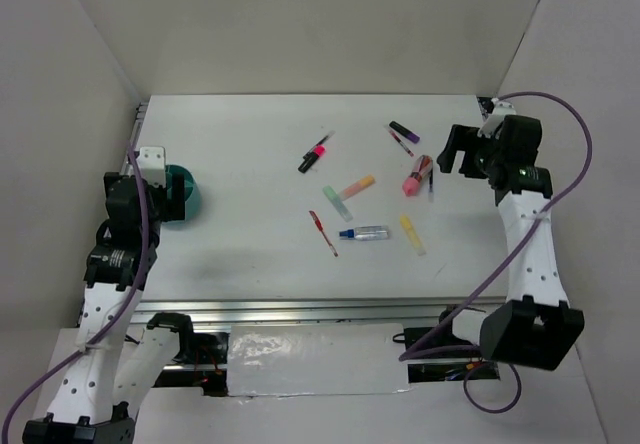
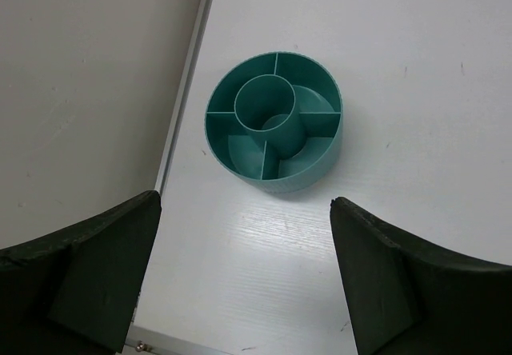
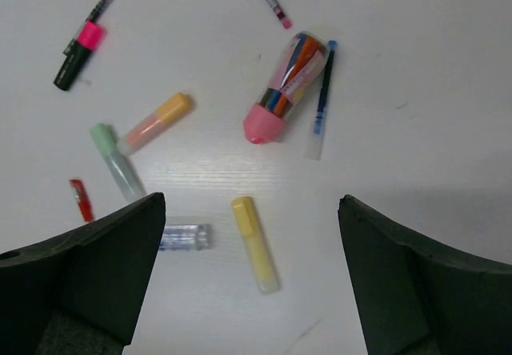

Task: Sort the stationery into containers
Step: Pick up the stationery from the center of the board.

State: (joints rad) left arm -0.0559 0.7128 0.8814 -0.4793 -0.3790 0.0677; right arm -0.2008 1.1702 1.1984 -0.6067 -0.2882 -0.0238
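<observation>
While the right gripper (image 3: 251, 201) hangs open, the yellow highlighter (image 3: 255, 245) lies on the table, well away from its spread jaws, long axis running 11 to 5 o'clock

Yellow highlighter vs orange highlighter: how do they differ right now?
Colour: the yellow highlighter is all yellow; the orange highlighter has an orange cap on a paler pinkish body. Pose, right wrist view: yellow runs nearly top to bottom, orange slants up to the right. Neighbours: yellow lies alone; orange's pale end sits close to the green highlighter. Both lie flat on the table.
</observation>
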